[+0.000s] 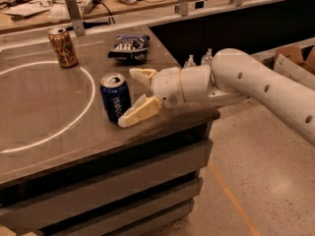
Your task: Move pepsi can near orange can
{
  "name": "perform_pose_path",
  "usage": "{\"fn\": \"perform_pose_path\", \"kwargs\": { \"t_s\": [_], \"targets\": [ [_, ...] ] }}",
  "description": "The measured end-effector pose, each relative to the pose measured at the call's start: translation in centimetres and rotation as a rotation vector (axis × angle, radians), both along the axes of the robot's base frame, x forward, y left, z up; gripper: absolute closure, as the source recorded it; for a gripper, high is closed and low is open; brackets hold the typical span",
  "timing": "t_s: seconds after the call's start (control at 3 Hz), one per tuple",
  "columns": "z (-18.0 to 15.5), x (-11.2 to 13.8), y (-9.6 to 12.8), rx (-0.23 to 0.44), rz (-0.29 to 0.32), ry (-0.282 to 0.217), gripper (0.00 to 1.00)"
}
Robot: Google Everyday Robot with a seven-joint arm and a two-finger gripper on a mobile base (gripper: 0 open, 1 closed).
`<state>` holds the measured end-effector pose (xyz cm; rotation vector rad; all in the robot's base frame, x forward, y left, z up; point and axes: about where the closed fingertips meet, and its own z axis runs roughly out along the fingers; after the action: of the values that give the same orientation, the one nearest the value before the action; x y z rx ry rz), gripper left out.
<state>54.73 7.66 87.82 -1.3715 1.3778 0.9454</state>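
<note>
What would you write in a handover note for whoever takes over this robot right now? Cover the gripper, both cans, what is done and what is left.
The gripper is open at the right front of the counter, fingers reaching round the pepsi can, not closed on it.
The pepsi can stands upright, front right.
The orange can stands upright at the back left, far from the pepsi can.
Done: approach to the pepsi can.
Left: close on it, carry it across, set it upright beside the orange can.
</note>
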Motion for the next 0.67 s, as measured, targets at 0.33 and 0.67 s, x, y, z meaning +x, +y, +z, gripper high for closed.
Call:
{"fn": "perform_pose_path", "kwargs": {
  "t_s": [0.33, 0.67],
  "targets": [
    [0.02, -0.03, 0.88, 0.022, 0.024, 0.006, 0.33],
    [0.21, -0.1, 0.95, 0.011, 0.03, 0.007, 0.57]
  ]
}}
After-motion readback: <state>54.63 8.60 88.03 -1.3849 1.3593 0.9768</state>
